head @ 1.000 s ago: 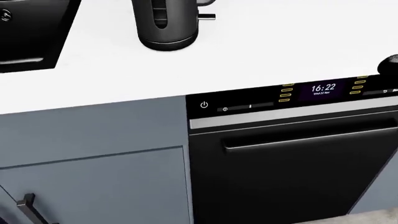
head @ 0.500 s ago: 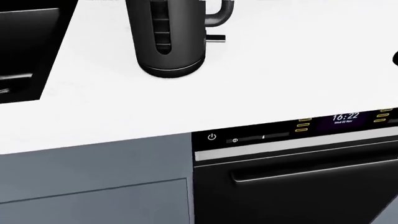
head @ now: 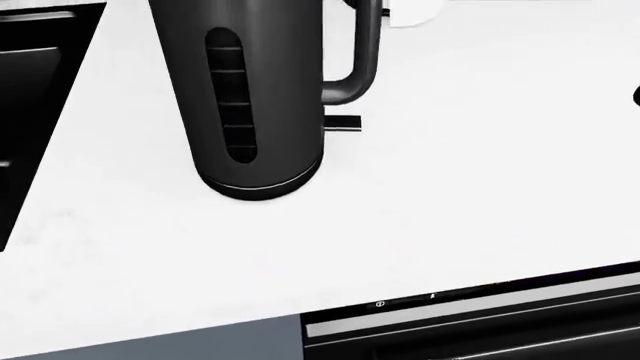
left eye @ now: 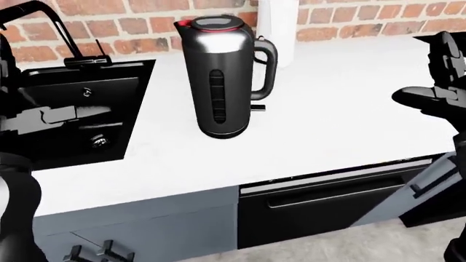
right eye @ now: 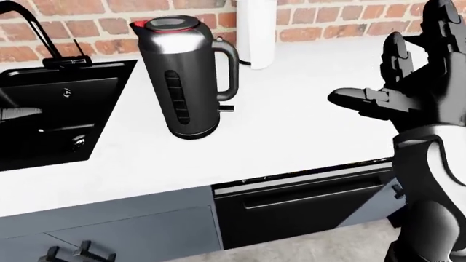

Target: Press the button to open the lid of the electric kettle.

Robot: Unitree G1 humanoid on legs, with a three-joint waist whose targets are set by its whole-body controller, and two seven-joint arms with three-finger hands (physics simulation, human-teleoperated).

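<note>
The right hand (right eye: pixel 411 82) shows best in the right-eye view, raised at about 3 o'clock, its fingers (right eye: pixel 364 101) spread apart and holding nothing. One finger reaches toward 9 o'clock while the others point up toward 12. Its wrist and forearm drop toward 5 o'clock and leave the view at the bottom edge. The left hand (left eye: pixel 47 117) sits at 9 o'clock in the left-eye view, a dark shape too unclear to judge, with the left arm (left eye: pixel 15 213) curving down toward 7 o'clock.
</note>
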